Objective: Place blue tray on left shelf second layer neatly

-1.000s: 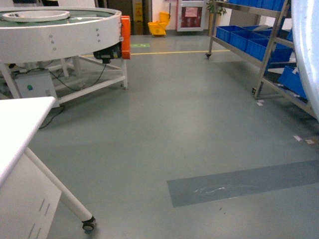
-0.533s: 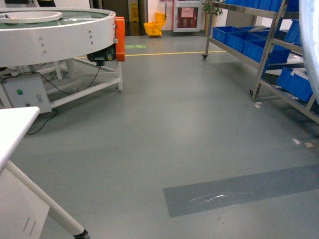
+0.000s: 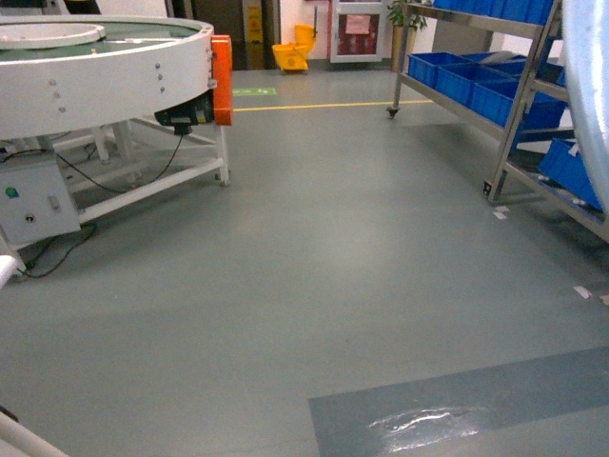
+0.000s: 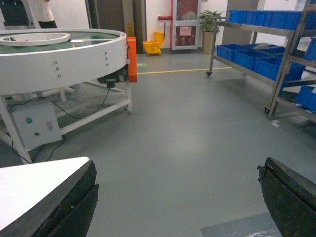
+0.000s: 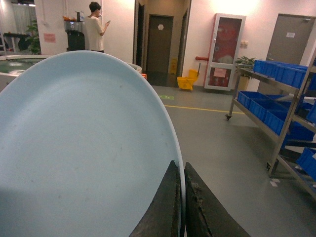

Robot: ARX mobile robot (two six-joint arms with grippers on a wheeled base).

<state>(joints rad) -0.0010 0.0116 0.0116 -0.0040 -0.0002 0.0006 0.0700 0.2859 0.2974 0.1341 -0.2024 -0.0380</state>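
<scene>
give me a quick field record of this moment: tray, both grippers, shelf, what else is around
blue tray: on edge, rim pinched by right gripper
right gripper: shut on the tray rim
left gripper: open, holding nothing
steel shelf: on the right, blue crates on its tiers, tray not yet on it
round conveyor table: left, across the grey floor
yellow mop bucket: far back
person: standing far back, in both wrist views

round conveyor table (image 3: 95, 67) far left, control box (image 3: 29, 200) under it. shelf rack (image 3: 514, 86) along right, crates (image 3: 466, 76) on its tiers. mop bucket (image 3: 295, 49) behind, centre. floor patch (image 3: 457, 409) near, right of centre.
</scene>
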